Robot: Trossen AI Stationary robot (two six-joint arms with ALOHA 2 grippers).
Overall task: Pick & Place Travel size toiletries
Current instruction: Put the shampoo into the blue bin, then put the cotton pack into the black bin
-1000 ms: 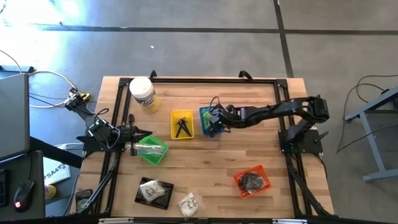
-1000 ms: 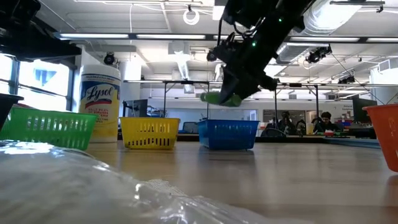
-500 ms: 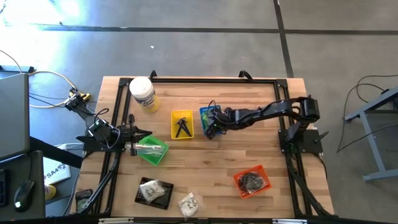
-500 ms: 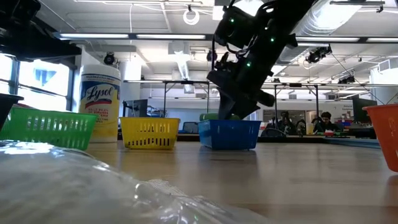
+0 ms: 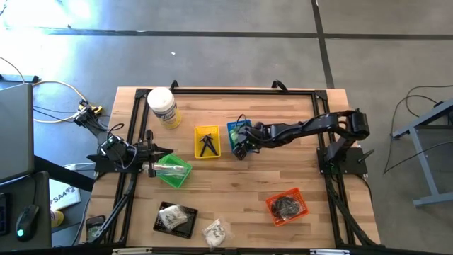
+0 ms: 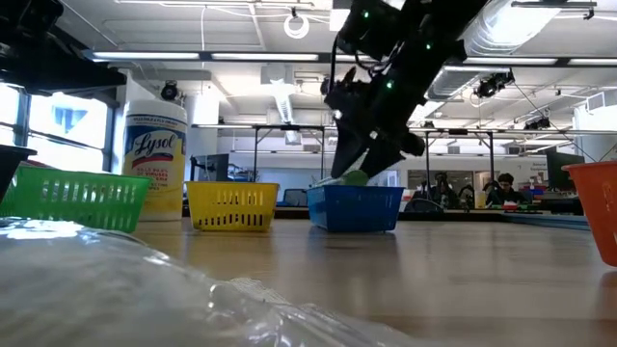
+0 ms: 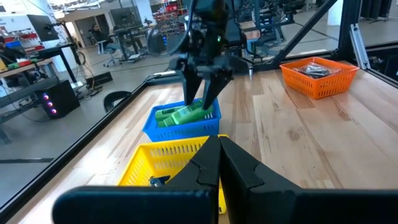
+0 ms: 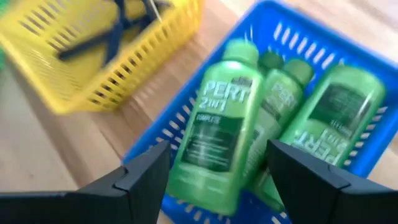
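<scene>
My right gripper [image 8: 217, 163] hangs open just above the blue basket [image 5: 232, 128], its fingers pointing down on either side of a green bottle [image 8: 217, 140] without touching it. That bottle lies slanted on top of two other green bottles [image 8: 333, 118] inside the basket, one end toward the rim. The left wrist view shows the same open fingers [image 7: 211, 87] over the bottle [image 7: 189, 115]. My left gripper [image 5: 154, 151] waits shut at the table's left edge, beside the green basket [image 5: 174, 171].
A yellow basket [image 5: 207, 142] holding black pieces stands left of the blue one. The white Lysol jar [image 5: 163, 108] is at the far left. An orange basket [image 5: 286, 205], a black tray [image 5: 175, 218] with a packet and a loose clear packet [image 5: 214, 231] lie near the front edge.
My right gripper came down with a green bottle from above the blue basket into it, opened and let go, then rose slightly. The bottle now lies in the basket on the other bottles.
</scene>
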